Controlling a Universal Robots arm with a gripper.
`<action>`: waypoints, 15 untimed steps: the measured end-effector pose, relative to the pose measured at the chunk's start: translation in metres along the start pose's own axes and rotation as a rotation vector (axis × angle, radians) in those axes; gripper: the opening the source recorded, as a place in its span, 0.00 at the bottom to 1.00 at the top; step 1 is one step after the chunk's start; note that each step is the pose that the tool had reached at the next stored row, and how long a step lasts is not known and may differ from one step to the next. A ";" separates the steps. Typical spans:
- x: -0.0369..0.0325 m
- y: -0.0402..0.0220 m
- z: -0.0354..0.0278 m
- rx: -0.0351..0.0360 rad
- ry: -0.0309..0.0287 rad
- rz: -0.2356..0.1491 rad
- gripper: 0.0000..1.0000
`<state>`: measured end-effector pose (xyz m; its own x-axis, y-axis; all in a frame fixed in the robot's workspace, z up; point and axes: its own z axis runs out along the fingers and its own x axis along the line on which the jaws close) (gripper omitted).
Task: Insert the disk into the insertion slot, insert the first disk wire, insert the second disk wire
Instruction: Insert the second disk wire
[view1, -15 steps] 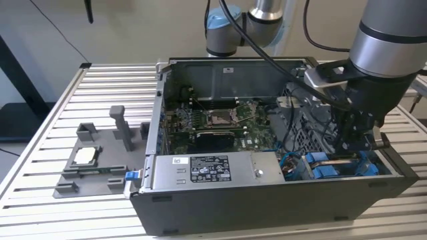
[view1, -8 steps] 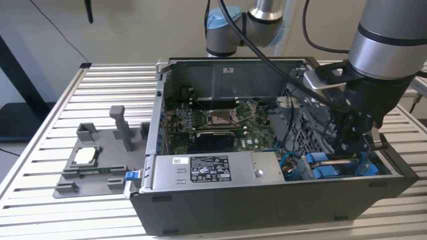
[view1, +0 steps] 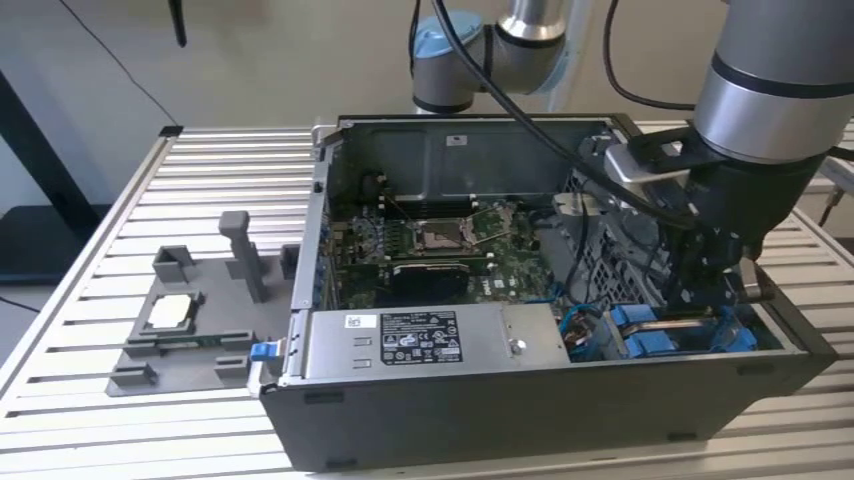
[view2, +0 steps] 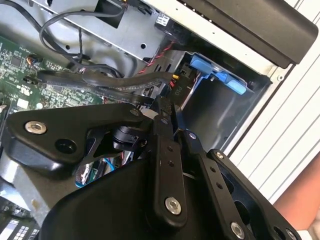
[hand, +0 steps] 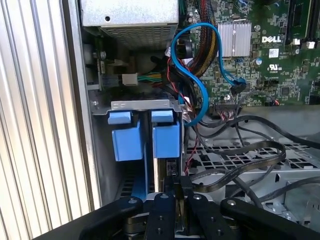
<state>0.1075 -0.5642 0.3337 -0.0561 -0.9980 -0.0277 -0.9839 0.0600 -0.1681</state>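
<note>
Down inside the open computer case (view1: 534, 420), the gripper (hand: 175, 192) sits low over the insertion slot (hand: 150, 150), beside the blue fittings (hand: 165, 140). Its fingers (hand: 165, 210) are pinched close together on something thin and dark, but I cannot tell what it is. A blue wire (hand: 192, 85) loops just past the gripper, near the green board (hand: 280, 60).

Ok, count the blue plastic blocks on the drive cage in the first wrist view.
2: the first blue block and the second blue block sit side by side on the drive cage; others may be hidden.

bright even light | soft shadows | near linkage blurred
</note>
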 end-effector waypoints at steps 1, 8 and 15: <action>0.0000 -0.0001 -0.0007 -0.0004 -0.0016 0.000 0.18; -0.0006 -0.0037 -0.0213 -0.0051 -0.0008 0.000 0.31; -0.0011 -0.0071 -0.0391 -0.0276 0.0006 0.001 0.31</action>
<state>0.1080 -0.5642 0.3734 -0.0568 -0.9980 -0.0273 -0.9882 0.0601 -0.1407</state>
